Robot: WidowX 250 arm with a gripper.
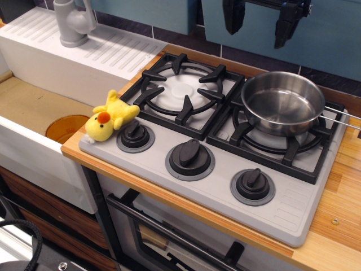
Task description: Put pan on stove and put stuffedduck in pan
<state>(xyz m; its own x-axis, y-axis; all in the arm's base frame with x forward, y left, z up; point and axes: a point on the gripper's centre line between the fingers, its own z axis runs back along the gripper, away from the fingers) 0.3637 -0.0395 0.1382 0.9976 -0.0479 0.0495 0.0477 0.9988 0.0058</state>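
Observation:
The shiny steel pan (282, 101) sits upright on the right burner grate of the grey stove (225, 141), its thin wire handle pointing right. The pan is empty. The yellow stuffedduck (110, 117) lies on the stove's front left corner, beside the left knob (135, 135). My gripper (260, 25) hangs high at the top of the view, above and behind the pan. Its two black fingers are spread apart and hold nothing.
The left burner grate (181, 90) is bare. A white sink (34, 107) with a grey faucet (74, 22) and an orange bowl lies to the left. Wooden counter (344, 186) borders the stove on the right. An oven door handle runs below.

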